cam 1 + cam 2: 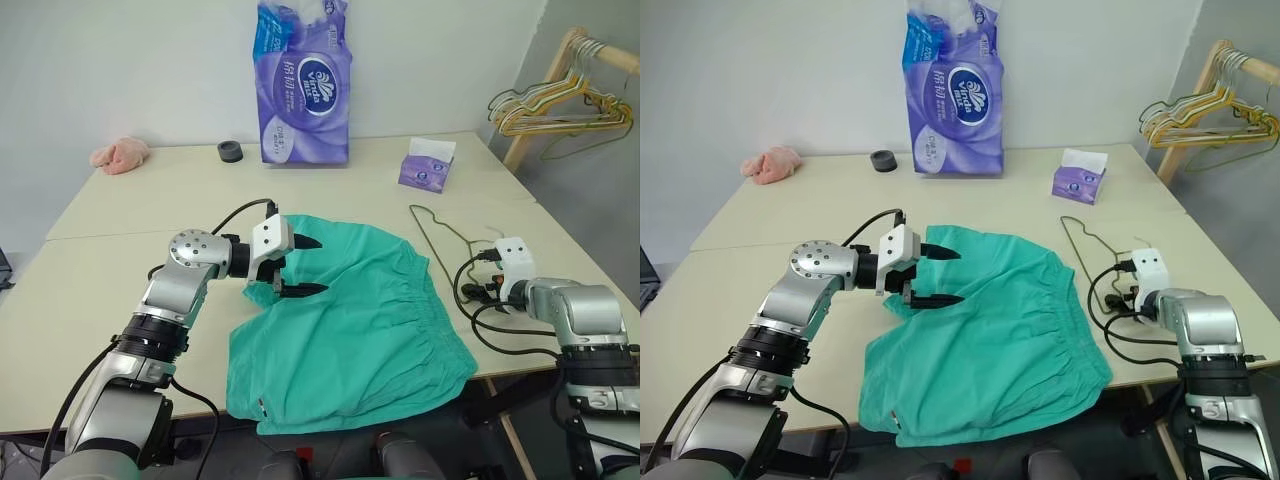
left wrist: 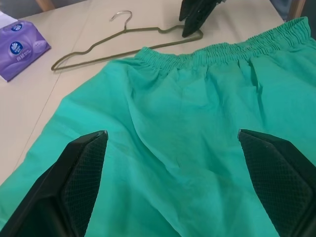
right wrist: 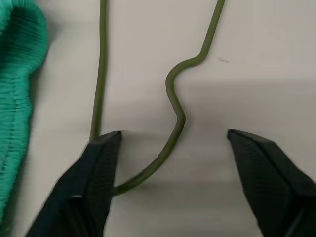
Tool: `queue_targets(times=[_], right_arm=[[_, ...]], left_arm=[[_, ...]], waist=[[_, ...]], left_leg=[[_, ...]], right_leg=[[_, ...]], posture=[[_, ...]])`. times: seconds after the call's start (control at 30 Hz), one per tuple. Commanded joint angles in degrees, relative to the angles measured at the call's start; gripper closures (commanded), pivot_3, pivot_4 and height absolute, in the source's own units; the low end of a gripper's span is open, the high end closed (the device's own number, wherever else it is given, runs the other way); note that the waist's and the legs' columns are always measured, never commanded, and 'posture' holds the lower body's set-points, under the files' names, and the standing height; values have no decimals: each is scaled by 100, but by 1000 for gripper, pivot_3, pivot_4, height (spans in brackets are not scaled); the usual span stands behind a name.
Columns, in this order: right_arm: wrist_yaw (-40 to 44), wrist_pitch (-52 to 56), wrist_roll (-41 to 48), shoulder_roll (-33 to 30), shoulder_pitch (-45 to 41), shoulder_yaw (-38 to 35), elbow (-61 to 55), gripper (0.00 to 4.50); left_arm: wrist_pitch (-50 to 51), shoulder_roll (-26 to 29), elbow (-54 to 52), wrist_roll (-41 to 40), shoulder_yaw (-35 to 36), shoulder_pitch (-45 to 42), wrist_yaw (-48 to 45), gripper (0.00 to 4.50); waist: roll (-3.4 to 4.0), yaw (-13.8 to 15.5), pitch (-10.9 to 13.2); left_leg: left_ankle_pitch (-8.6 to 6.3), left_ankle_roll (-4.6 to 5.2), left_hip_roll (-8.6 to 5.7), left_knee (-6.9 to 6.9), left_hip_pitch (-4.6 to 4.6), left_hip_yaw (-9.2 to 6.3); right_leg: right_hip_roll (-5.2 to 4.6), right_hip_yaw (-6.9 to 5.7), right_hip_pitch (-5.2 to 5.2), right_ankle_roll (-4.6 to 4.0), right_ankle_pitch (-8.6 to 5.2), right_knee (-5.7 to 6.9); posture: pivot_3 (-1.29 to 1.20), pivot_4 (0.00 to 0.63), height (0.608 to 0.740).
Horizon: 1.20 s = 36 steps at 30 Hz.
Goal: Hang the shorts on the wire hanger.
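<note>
One shorts [image 1: 350, 330]: teal, flat, gathered waistband | left pincer [image 1: 300, 266] released | right pincer [image 3: 173, 163] released

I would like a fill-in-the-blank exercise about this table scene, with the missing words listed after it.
1. The shorts are ____ in colour.
2. The wire hanger lies on the ____.
3. The left claw hovers open above the ____.
4. The tall purple tissue pack stands beside a black ____.

Missing words: green; table; shorts; ring
</note>
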Motion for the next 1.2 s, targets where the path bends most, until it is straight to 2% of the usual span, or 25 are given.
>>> queue_targets(times=[0.03,0.23,0.43,0.73,0.9,1.07,1.2], right_arm=[[230,238,186,-60,-173,124,180,2409],[-107,441,169,217,-140,-28,299,4458],[-470,439,103,467,-26,-193,78,4483],[-790,-577,-260,177,-241,-254,465,4483],[-731,-1592,-626,-306,-240,-13,278,4483],[-732,-2358,-887,-590,-221,20,84,4495],[-654,-2696,-1057,-725,-136,124,-336,4495]], left_arm=[[-59,-46,-243,41,18,-122,39,12],[-5,-101,-402,83,32,-40,102,12],[60,-94,-520,90,46,18,166,12],[64,-184,-422,126,139,-69,439,12],[396,-320,-107,4,447,-273,929,12],[553,-451,715,-53,912,-802,1562,6],[919,-367,1178,-345,1237,-1176,1470,6]], waist=[[0,-28,0],[-2,-69,-3],[-15,-71,-14],[-15,-58,-14],[4,-61,-2],[3,-70,-2],[4,-99,-1]], left_leg=[[0,0,0,0,0,-1],[-1,2,4,-2,2,-9],[-2,3,6,-2,4,-12],[-1,2,1,3,4,-7],[-1,3,-3,4,-1,-2],[-1,3,-6,1,-1,-1],[-2,3,-6,-1,-2,-1]], right_leg=[[0,0,0,0,0,0],[4,-3,1,1,0,2],[5,-3,4,1,0,2],[-1,-1,6,4,1,1],[-22,3,3,23,-4,2],[-21,2,1,27,-6,2],[-21,2,-1,27,-6,3]], posture=[[-155,54,740],[-150,52,740],[-148,47,740],[-151,45,740],[-153,45,740],[-157,45,740],[-161,47,740]])
